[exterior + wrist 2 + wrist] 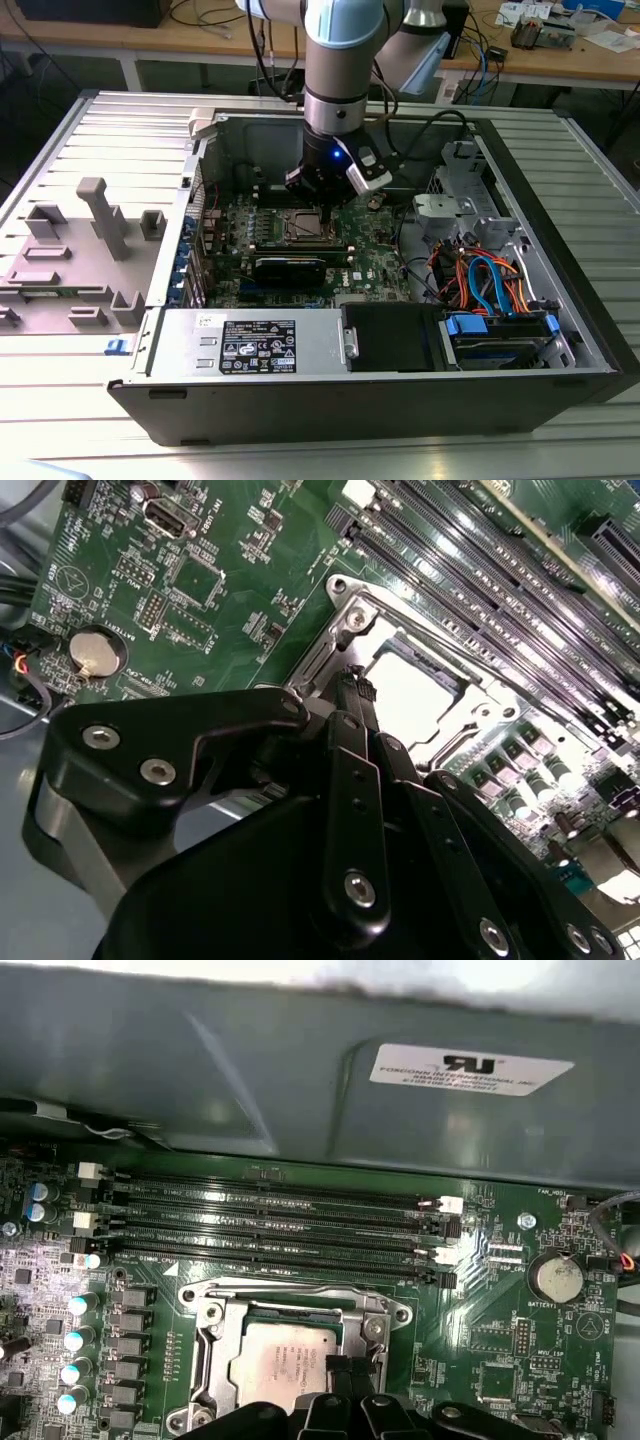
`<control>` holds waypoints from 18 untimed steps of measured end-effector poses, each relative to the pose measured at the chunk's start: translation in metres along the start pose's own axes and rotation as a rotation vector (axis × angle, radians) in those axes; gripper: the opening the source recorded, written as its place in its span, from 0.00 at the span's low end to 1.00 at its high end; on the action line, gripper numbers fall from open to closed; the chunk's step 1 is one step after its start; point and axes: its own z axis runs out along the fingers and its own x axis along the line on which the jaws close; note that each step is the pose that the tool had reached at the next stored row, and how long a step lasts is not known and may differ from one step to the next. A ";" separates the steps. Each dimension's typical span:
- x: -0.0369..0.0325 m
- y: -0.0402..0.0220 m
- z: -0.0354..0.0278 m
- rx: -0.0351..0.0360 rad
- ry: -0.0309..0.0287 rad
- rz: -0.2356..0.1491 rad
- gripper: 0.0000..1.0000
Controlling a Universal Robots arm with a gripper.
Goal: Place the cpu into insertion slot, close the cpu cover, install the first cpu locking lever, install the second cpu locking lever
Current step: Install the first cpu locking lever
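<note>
In both wrist views the clenched gripper [352, 685] hangs at the edge of the cpu cover [385, 1310], lowered over the cpu [280, 1365] at lower centre; pressing straight down seems wise.

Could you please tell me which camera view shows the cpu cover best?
The first wrist view: the cpu cover lies flat over the cpu, its frame mostly visible. The second wrist view shows it obliquely, partly behind the gripper. The exterior view shows it small, under the arm.
</note>
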 end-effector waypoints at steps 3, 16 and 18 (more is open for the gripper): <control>0.0001 -0.0013 0.0002 0.0002 0.0000 0.000 0.11; 0.0007 -0.0068 0.0023 0.0002 0.0000 0.000 0.11; 0.0007 -0.0070 0.0000 0.0003 0.0002 0.000 0.11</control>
